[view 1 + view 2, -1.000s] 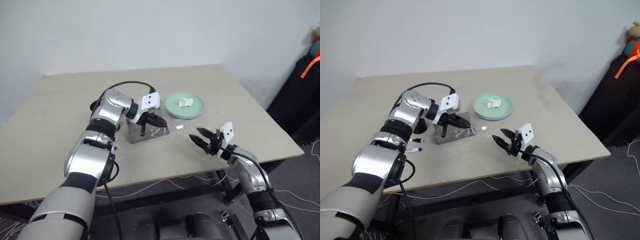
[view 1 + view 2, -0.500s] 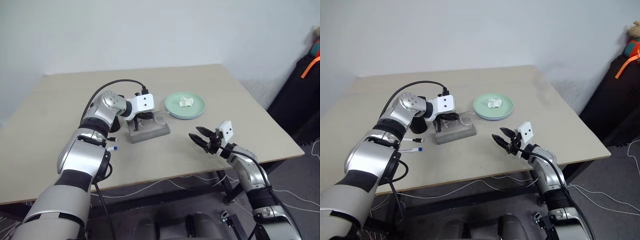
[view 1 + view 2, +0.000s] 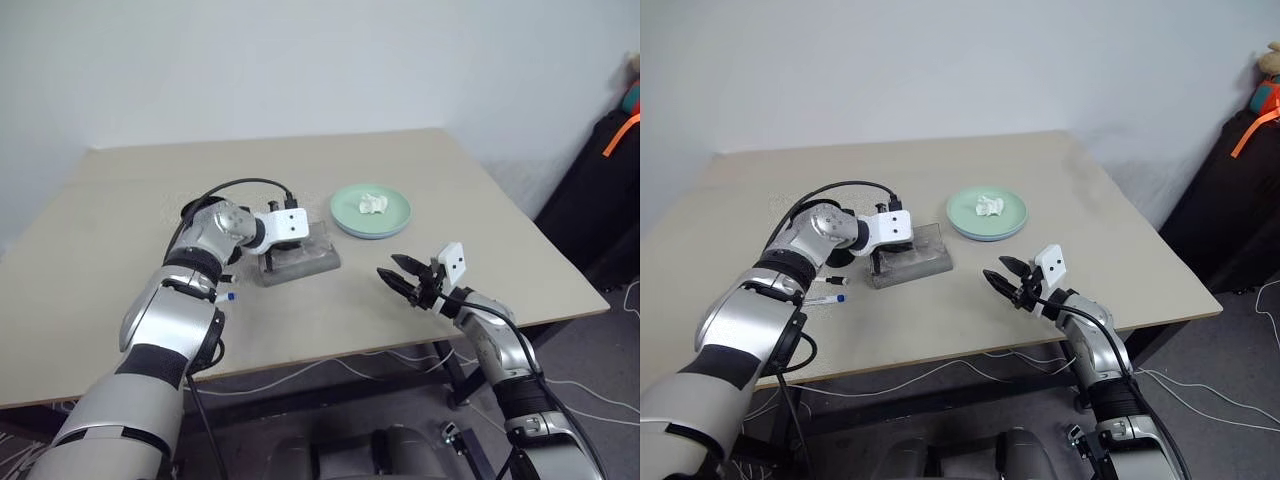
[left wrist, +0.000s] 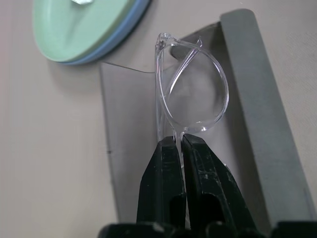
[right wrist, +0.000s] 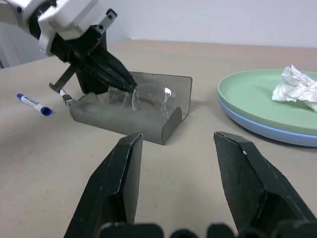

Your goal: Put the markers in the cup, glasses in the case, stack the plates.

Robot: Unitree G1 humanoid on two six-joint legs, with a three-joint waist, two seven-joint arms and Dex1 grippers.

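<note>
Left gripper (image 4: 179,141) clamped on the clear glasses (image 4: 190,89) inside the open grey case (image 4: 257,109)

The thin see-through frame sits in the matte oblong trough, its translucent lid tilted up behind. Just beside the case, the mint plate (image 3: 345,205) lies stacked on the blue one, a crumpled paper wad (image 3: 372,203) on top. A blue-capped marker (image 5: 32,102) lies on the smooth tan table (image 3: 330,310) near the case. The right gripper (image 3: 400,276) hovers by the front edge, jaws apart, with bare tabletop ahead
</note>
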